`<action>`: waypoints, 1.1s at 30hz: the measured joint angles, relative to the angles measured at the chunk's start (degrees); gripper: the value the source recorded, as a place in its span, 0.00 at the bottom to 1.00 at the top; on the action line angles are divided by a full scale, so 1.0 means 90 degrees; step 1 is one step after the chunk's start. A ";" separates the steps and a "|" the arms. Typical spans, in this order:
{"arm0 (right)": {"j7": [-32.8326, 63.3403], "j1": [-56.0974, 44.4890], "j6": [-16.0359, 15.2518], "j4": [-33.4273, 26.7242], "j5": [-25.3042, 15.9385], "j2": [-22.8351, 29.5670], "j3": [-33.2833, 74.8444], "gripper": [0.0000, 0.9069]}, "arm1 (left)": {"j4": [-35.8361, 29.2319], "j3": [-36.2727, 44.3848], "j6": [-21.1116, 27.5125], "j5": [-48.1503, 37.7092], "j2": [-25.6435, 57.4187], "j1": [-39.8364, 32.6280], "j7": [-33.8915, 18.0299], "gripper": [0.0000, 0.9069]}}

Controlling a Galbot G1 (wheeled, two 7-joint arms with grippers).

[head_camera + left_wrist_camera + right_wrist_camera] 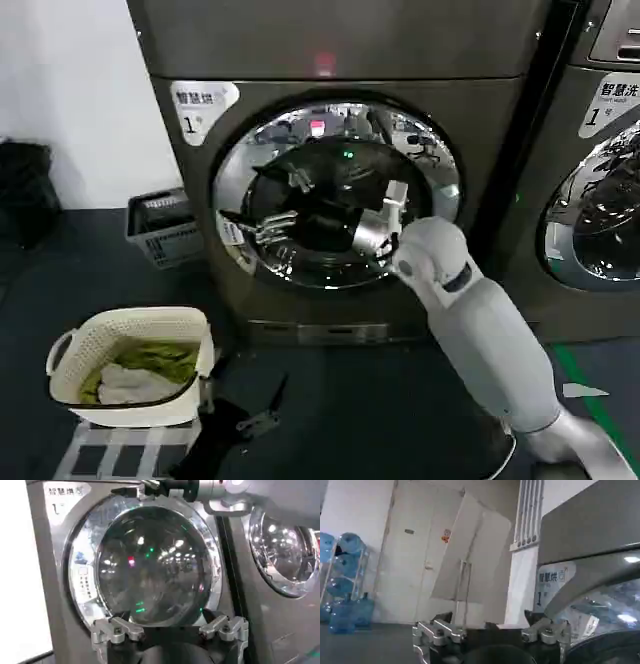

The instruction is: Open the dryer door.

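Observation:
The dryer door is a big round porthole with a wide chrome rim and dark domed glass, lying flush in the grey dryer front. My right arm reaches up from the lower right, and my right gripper sits in front of the door's left side, over the glass near the rim. In the right wrist view my right gripper is open with nothing between its fingers, and the chrome rim runs beside it. My left gripper hangs back, open and empty, facing the whole dryer door.
A second grey machine with a like chrome door stands right of the dryer. A white laundry basket with clothes stands on the floor at the lower left, a grey crate behind it. Water bottles stand far off.

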 joint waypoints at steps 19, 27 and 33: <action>-0.0077 -0.1480 0.0403 -0.0313 -0.1059 0.0031 0.0553 1.00 | -0.0023 0.0035 0.0189 0.0309 -0.0045 0.0004 -0.0083 1.00; -0.0261 -0.1210 0.0481 -0.0829 -0.1256 0.0155 0.0201 1.00 | -0.0020 0.0073 0.0228 0.0277 -0.0066 0.0011 -0.0105 1.00; -0.0276 -0.0849 0.0504 -0.1199 -0.1199 0.0231 -0.0105 1.00 | 0.0007 0.0086 0.0294 0.0320 -0.0082 -0.0013 -0.0204 1.00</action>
